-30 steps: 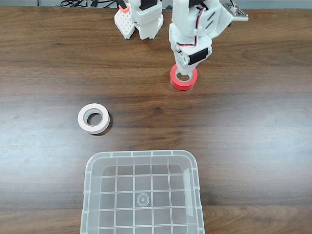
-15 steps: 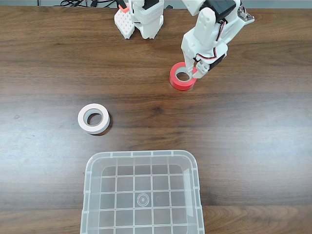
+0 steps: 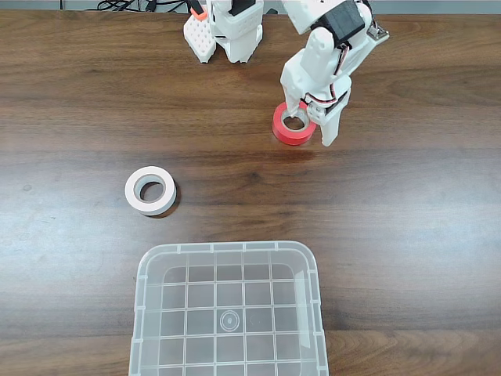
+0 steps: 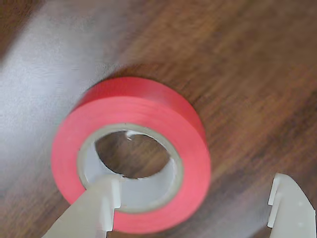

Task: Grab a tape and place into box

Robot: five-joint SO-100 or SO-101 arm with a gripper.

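Observation:
The red tape lies flat on the wooden table at the back, right of centre. My gripper is down over it and open. One finger reaches into the roll's hole and the other stands outside its right wall. Up close in the wrist view, the tape shows its pale inner core. The gripper straddles the near wall, its left fingertip inside the ring and its right fingertip apart from the roll over bare wood. The clear box sits at the front edge, with nothing in it.
A white tape roll lies left of centre, between the arm and the box. The arm's white base stands at the back edge. Bare wood stretches between the red roll and the box.
The wrist has swung and settled lower over the red roll, and the outer finger now stands to the roll's right with the jaws spread. The roll has not moved.

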